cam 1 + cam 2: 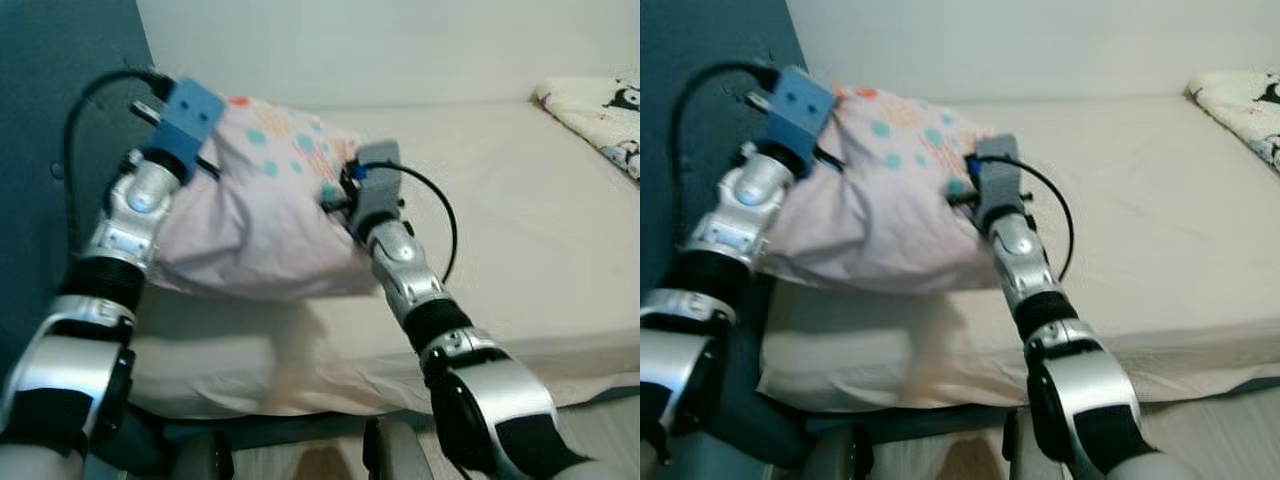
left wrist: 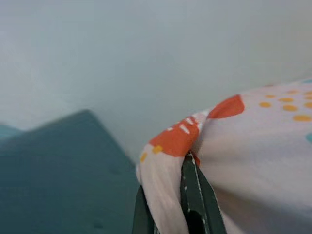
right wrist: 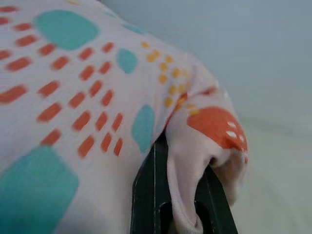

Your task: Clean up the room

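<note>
Left eye view: a pale pink pillow with teal and orange spots (image 1: 250,215) hangs between the 2 arms above the head end of the cream-sheeted bed (image 1: 520,210), its long axis running across from one gripper to the other.

Left wrist view: the left gripper (image 2: 168,195) is clamped on a pillow corner.

Right wrist view: the right gripper (image 3: 180,195) pinches the opposite corner, and it is lower than the left gripper.

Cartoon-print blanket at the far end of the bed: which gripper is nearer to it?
Right. The right gripper pinches the pillow's corner on the side facing the blanket; the left gripper pinches the opposite corner, beside the blue headboard.
</note>
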Available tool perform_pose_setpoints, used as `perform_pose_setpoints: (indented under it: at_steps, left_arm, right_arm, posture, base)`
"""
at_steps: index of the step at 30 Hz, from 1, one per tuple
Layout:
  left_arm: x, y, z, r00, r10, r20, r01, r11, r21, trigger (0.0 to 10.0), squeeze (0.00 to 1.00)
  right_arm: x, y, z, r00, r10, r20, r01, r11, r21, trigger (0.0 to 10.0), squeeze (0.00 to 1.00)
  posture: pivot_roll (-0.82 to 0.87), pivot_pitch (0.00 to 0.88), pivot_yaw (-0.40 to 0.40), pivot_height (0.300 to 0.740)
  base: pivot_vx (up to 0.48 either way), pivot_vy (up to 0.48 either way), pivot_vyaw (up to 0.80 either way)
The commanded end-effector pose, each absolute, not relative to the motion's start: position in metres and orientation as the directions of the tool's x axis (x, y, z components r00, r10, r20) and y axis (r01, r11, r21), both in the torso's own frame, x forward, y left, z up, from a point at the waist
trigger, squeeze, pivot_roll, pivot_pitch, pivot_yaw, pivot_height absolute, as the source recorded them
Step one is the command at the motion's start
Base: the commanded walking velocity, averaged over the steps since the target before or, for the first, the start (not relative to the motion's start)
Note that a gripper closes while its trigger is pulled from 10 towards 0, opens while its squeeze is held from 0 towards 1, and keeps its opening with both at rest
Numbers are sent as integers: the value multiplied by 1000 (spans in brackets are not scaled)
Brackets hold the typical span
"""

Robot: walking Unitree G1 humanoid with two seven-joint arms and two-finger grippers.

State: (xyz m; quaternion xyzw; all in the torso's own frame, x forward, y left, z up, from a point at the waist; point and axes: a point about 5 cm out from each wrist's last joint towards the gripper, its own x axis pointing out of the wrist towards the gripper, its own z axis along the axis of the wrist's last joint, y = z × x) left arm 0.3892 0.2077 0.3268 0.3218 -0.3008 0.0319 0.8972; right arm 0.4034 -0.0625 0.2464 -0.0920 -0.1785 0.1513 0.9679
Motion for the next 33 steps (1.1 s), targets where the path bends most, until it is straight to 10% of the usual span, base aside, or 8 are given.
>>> perform_pose_setpoints:
  at_steps: [1,11,18,33]
  left_arm:
    - [370,210,369,659,-146,738,-390,773,501,10000,0]
    - [355,220,323,675,-112,729,-483,680,552,10000,0]
    - [359,196,219,883,-133,450,-222,726,651,10000,0]
    - [348,188,138,987,-66,147,-45,764,644,10000,0]
  right_arm:
    - [402,-58,245,879,350,324,-269,925,-270,10000,0]
    - [373,-23,152,839,544,16,-517,804,-294,10000,0]
    - [348,-34,82,819,507,-268,-539,840,-57,10000,0]
    - [364,-84,88,889,374,-264,-401,915,-55,10000,0]
  posture:
    - [78,113,-86,577]
    - [75,128,-78,577]
    - [95,144,-84,577]
    - [69,144,-63,577]
  base:
    - [0,0,0]
    - [0,0,0]
    - [0,0,0]
    - [0,0,0]
